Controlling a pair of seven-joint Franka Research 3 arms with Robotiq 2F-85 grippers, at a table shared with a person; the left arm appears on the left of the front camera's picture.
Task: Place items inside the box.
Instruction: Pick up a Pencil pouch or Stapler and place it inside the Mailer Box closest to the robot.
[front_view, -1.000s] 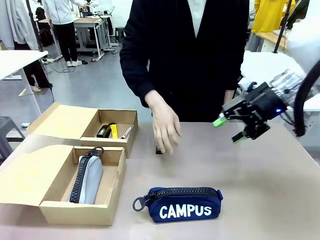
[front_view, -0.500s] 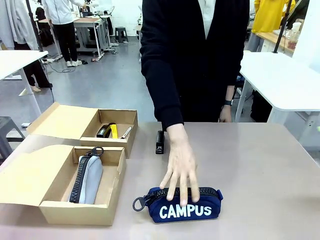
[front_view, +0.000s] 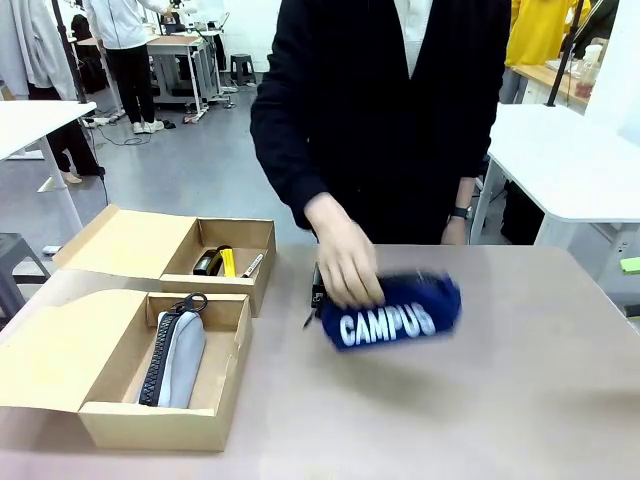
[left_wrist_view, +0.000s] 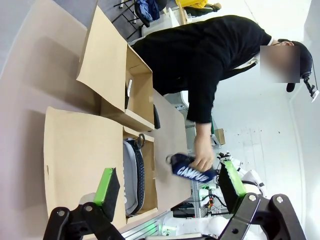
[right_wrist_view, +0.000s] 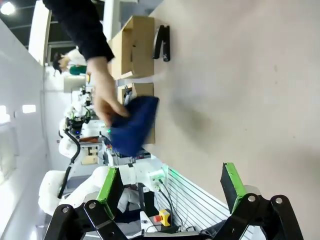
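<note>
Left pincer (left_wrist_view: 169, 182) agape, hand (front_view: 348, 265) holding navy pouch (front_view: 400, 312)

hand (front_view: 346, 266) holding navy pouch (front_view: 400, 312) blocks mid-table; bare tabletop (front_view: 540, 385) to its right

place: lab/workshop | evidence: white tables (front_view: 570, 150), far workbench (front_view: 185, 42)

The tan table (front_view: 520, 380) carries two open cardboard boxes on its left part; the near box (front_view: 150, 425) sits just before the far box (front_view: 266, 270). A small black stapler (front_view: 316, 292) lies flat just right of the far box.
</note>
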